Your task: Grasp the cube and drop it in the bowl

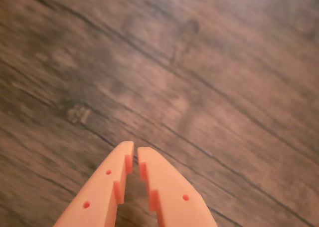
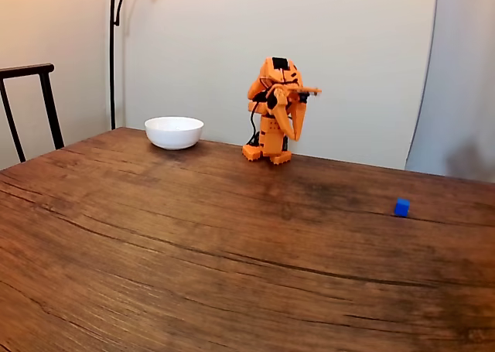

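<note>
In the fixed view, cube point(image 2: 401, 206) far from bowl point(image 2: 174, 131), wrist view, end effector point(image 1: 135, 152) nearly closed, empty.

The orange plastic arm point(image 2: 275, 108) sits folded up on its base, its two tapered orange fingers point(image 1: 121, 177) nearly touching at the tips, pointing down, holding nothing.

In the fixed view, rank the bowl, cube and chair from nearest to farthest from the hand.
1. Bowl, left of the hand, at the table's far edge.
2. Cube, to the right and closer to the camera.
3. Chair, at the far left edge.
</note>
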